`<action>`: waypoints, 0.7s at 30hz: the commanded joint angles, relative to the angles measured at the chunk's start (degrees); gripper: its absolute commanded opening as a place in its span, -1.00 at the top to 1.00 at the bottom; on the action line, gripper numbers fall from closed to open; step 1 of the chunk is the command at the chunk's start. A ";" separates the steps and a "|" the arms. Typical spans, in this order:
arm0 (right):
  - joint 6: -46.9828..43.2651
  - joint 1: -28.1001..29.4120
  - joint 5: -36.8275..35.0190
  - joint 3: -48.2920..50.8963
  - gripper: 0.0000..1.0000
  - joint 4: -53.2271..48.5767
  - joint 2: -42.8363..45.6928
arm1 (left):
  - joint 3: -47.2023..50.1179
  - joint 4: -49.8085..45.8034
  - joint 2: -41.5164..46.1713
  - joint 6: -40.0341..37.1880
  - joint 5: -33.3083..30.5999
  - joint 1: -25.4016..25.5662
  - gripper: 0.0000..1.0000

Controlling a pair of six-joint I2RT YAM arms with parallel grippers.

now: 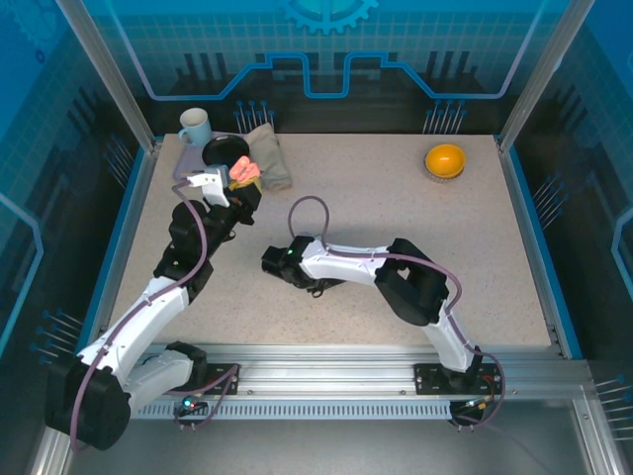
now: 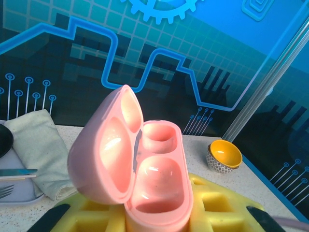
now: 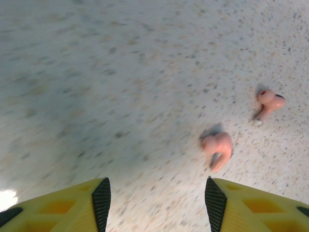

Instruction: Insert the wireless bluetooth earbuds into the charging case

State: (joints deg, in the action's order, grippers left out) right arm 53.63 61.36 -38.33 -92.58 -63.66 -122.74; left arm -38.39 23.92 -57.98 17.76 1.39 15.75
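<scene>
Case: salmon-pink rounded plastic charging case [image 2: 145,174], lid open, both wells empty, clamped in left tool [image 2: 155,220].
Free side: right tool [image 3: 158,198] wide, empty.
Earbuds: two salmon-pink plastic earbuds [image 3: 217,147], ahead-right of it, apart, on open speckled bench [image 3: 96,72].

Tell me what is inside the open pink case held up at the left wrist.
Nothing can be seen inside the pink case: the small upper well and the larger lower well both look empty. Its lower body sits between the yellow fingers.
</scene>
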 commanded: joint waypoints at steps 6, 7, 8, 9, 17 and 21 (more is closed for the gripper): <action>0.84 -6.54 5.51 10.94 -0.22 3.00 13.05 | 0.91 0.97 2.67 -0.24 1.02 -0.54 1.00; 0.14 -7.89 7.08 12.35 -0.23 4.60 14.48 | 1.08 0.87 2.86 -0.31 1.00 -0.55 1.00; -0.58 -9.59 8.84 14.00 -0.23 6.33 16.10 | 1.19 0.71 3.12 -0.40 0.97 -0.55 1.00; -1.60 -11.25 10.79 15.89 -0.22 8.37 17.57 | 1.28 0.47 3.28 -0.44 0.88 -0.56 1.00; -6.48 -20.62 26.24 24.37 0.07 22.48 22.59 | 0.88 -0.57 3.44 -0.53 1.78 -0.54 1.00; -7.81 -21.72 30.21 26.03 0.18 25.60 22.13 | 0.42 -1.22 3.40 -0.70 2.01 -0.54 1.00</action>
State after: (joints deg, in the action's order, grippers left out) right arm 47.62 40.32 -14.06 -67.51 -42.70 -101.16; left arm -37.43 22.79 -55.44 17.69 2.02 15.73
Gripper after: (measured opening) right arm 0.418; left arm 0.220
